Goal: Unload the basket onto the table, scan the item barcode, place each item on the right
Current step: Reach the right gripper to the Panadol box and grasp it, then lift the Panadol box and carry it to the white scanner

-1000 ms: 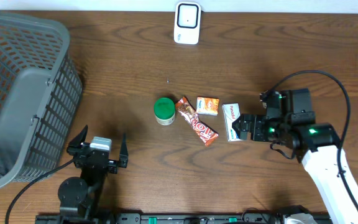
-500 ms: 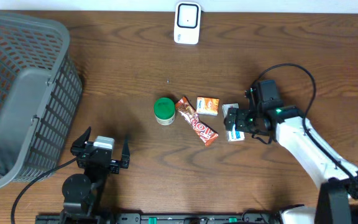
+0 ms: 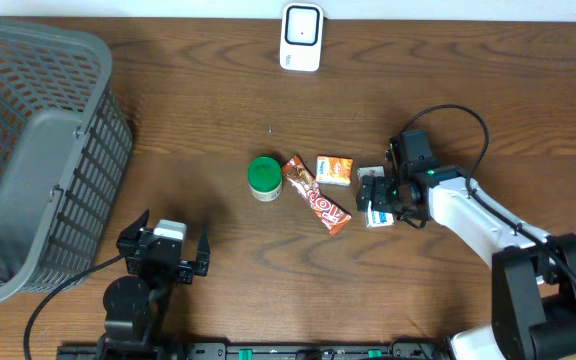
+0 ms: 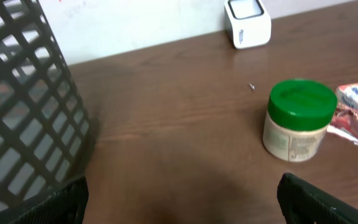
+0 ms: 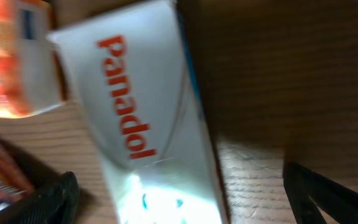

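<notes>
**Wooden table, medicine box between wide-open fingers**

Dark wooden table across the whole view, with a grey basket at the left and a white scanner at the far edge. Near the middle, in a loose row: a jar with a green lid, a red candy bar, a small orange box, and then the white medicine box. Lying flat, printed name up, one corner just beside the orange box or touching it; cannot tell which.

Right pincer lowered over the medicine box, released and spread wide, the box between the two fingers, not gripped yet. Left pincer released too, empty, near the front edge and well apart from all the items.

Probably light and almost hollow: thin cardboard, stiff along the edges but easy to crush on the broad faces. Glossy surface, so perhaps a little slippery. Best taken across the two long narrow sides, near the middle of the length, with modest pressure only. Important to leave the barcode face uncovered. No barcode visible from here, maybe on the underside or an end, so likely to need turning toward the scanner after lifting. Some risk of dragging the orange box along, being so close.
</notes>
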Robot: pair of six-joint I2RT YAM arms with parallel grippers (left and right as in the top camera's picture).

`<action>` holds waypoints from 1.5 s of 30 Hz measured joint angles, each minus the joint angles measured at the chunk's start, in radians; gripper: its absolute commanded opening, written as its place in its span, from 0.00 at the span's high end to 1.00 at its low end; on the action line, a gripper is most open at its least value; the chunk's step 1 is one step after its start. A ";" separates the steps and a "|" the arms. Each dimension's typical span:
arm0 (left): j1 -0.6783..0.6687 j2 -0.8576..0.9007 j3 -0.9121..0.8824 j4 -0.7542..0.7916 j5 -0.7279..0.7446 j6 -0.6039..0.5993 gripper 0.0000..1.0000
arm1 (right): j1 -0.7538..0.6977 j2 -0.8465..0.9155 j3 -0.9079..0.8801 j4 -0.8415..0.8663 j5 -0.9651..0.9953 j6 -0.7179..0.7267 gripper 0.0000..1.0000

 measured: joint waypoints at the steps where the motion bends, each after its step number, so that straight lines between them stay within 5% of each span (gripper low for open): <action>1: 0.000 0.000 0.000 -0.010 0.000 0.000 0.02 | 0.000 0.007 0.003 0.000 0.016 0.000 0.01; 12: 0.000 0.000 0.000 -0.072 0.000 0.000 0.02 | 0.003 0.077 0.041 0.113 0.130 -0.002 0.04; 31: 0.000 0.000 0.008 -0.164 0.000 0.000 0.02 | 0.108 0.096 0.051 0.123 0.154 0.005 0.70; 45: 0.000 0.000 0.009 -0.167 0.000 0.000 0.02 | 0.057 0.096 0.052 0.147 -0.096 0.006 0.84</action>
